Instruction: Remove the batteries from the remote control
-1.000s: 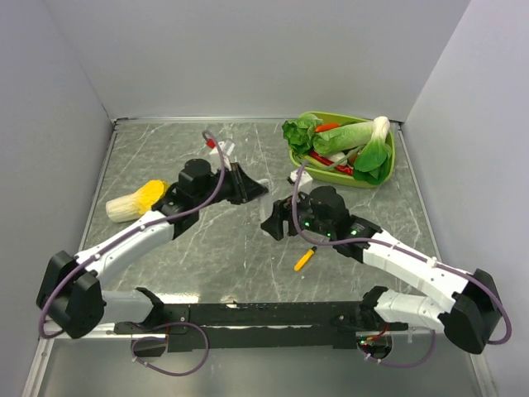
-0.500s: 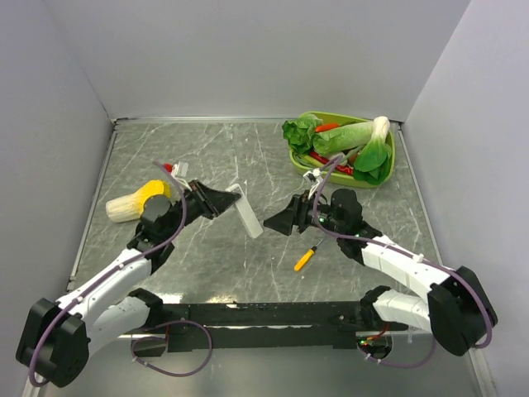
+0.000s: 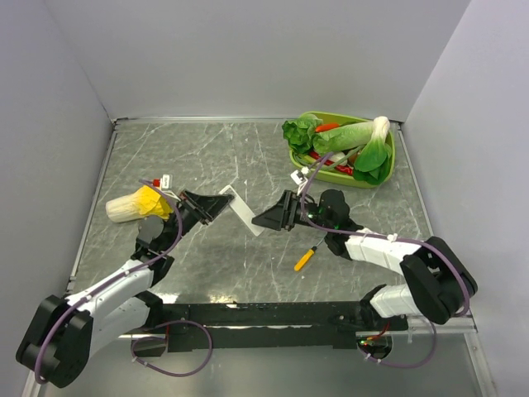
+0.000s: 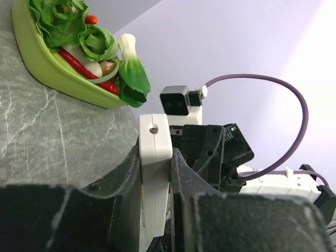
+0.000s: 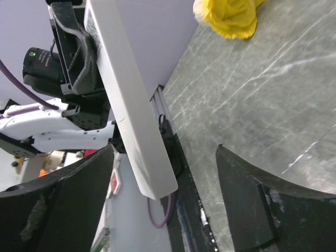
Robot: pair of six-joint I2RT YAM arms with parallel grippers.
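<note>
The white remote control (image 3: 245,212) is held off the table, near the middle, with my left gripper (image 3: 221,203) shut on one end of it. In the left wrist view the remote control (image 4: 155,157) stands edge-on, pinched between the two dark fingers of the left gripper (image 4: 156,176). My right gripper (image 3: 263,218) faces it from the right, open. In the right wrist view the remote control (image 5: 128,105) has its free end between the wide-spread fingers of the right gripper (image 5: 165,178), nearer the left finger and touching neither. The batteries are hidden.
A green tray (image 3: 388,169) of vegetables sits at the back right. A yellow-handled screwdriver (image 3: 305,259) lies on the table below the right gripper. A yellow and white vegetable (image 3: 132,205) lies at the left, beside the left arm.
The left arm has drawn back to the left, keeping the remote in its grip. The right gripper has turned toward the remote's free end and opened wider.
</note>
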